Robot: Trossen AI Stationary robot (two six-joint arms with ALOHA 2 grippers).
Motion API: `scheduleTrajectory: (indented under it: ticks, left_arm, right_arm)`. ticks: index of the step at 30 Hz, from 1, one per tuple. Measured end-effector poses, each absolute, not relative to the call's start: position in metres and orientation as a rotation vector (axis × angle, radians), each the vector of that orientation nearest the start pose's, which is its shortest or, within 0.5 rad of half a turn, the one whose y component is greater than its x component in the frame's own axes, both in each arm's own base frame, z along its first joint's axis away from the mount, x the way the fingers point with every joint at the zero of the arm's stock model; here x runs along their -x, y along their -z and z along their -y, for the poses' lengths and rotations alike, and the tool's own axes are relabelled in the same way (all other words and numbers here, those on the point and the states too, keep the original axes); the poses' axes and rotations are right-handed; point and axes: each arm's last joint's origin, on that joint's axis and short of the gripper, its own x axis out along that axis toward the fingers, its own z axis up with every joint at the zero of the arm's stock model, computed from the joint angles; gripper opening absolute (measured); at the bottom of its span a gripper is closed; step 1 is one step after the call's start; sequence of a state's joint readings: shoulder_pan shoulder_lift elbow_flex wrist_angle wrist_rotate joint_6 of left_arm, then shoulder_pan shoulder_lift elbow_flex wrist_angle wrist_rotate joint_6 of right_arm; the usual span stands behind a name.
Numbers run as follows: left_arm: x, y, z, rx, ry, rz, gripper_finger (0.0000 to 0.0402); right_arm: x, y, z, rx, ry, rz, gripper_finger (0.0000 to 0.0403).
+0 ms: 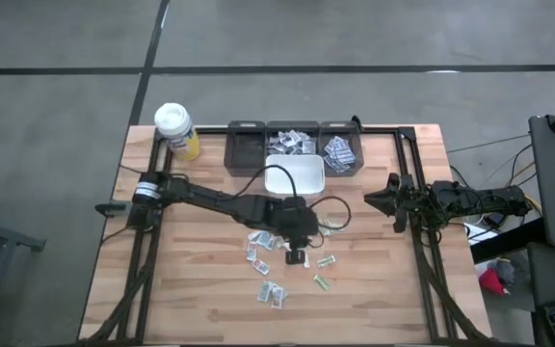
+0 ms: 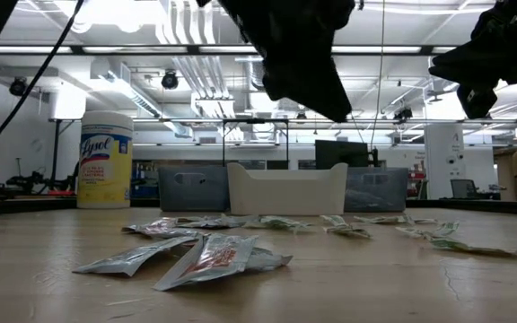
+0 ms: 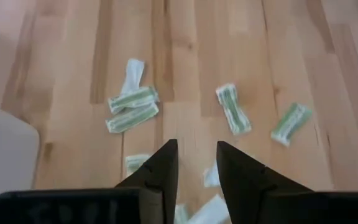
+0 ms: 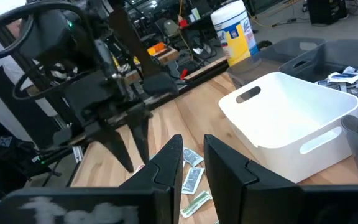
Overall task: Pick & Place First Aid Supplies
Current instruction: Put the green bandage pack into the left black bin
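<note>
Packets (image 3: 133,107) lie scattered just beyond left hand (image 3: 196,163), fingers spread, empty

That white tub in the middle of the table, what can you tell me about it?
The white bin is a rectangular, open-topped container that looks like smooth plastic, with rounded corners and a slot handle cut into each short end. It stands upright on the wooden table, directly in front of a row of three dark grey bins. It looks empty, and neither arm touches it.

A light wooden plank table (image 1: 181,289) carries scattered small flat paper packets (image 1: 270,293), grey bins (image 1: 246,147), a white tub (image 1: 295,178) and a white-lidded yellow bottle (image 1: 175,130)
</note>
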State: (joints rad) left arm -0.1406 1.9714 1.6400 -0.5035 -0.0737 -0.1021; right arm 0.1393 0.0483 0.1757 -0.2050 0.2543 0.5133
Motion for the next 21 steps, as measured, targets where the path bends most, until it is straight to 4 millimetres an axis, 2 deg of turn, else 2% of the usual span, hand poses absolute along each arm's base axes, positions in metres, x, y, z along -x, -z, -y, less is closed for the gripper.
scheduleTrajectory:
  ticks: [5, 11, 18, 21]
  left_arm:
    - [-0.440, -0.240, 0.057, 0.136, -0.067, -0.790, 0.0106]
    - [-0.444, -0.228, 0.054, 0.165, -0.121, -0.811, 0.0106]
    - [-0.455, -0.206, 0.054, 0.009, -0.070, -0.856, 0.0106]
    - [-0.457, -0.200, 0.051, -0.051, -0.104, -0.869, 0.0106]
  right_arm:
    - [-0.087, -0.199, -0.005, -0.497, 0.132, -0.045, 0.0063]
    - [-0.087, -0.199, -0.005, -0.497, 0.133, -0.045, 0.0063]
    - [-0.087, -0.199, -0.005, -0.497, 0.133, -0.044, 0.0063]
    - [-0.087, -0.199, -0.005, -0.497, 0.134, -0.044, 0.0063]
